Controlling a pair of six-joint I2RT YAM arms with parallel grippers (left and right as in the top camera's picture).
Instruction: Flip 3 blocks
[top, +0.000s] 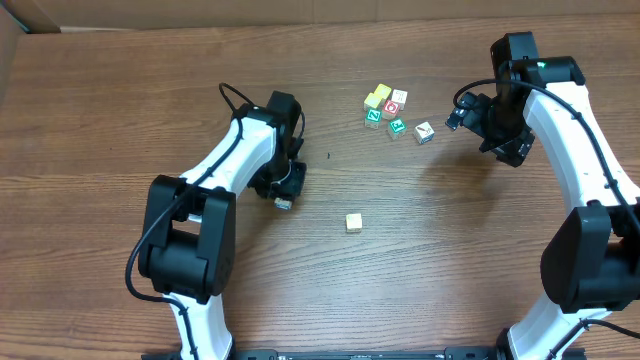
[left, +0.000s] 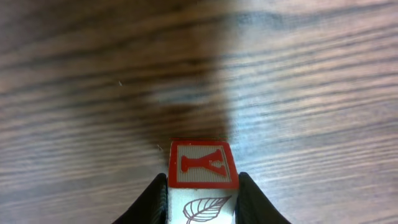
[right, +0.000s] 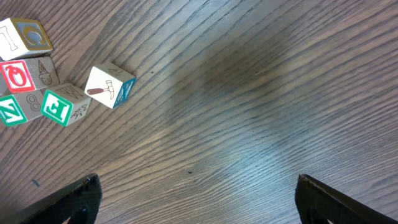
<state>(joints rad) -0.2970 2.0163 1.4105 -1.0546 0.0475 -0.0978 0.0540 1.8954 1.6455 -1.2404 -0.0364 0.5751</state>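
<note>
We see the left gripper (left: 203, 186) closed on a small wooden cube with a red-framed red letter (left: 203, 163). Its two black fingers (left: 154, 198) press against opposite sides of the cube, and a leaf drawing shows on the face between them. The letter is too ornate for us to read with certainty. The cube's lower part is cut off at the frame's edge, so we cannot tell whether it rests on the brown wood-grain table (top: 420, 260) or hangs just above it. From overhead, the left arm (top: 240, 150) hides nearly all of that cube.

The right gripper (right: 198, 190) stands spread wide and holds nothing. Only its dark fingertips show in its own view.

The plain yellow-tan wooden cube (top: 353, 222) sits alone, well apart from a cluster of lettered cubes (top: 385, 105). At the cluster's near edge, the white cube with a blue-edged hammer picture (right: 110, 86) lies just beside the cube with a green letter E (right: 62, 106). The cubes further left in the right wrist view are partly cropped.
</note>
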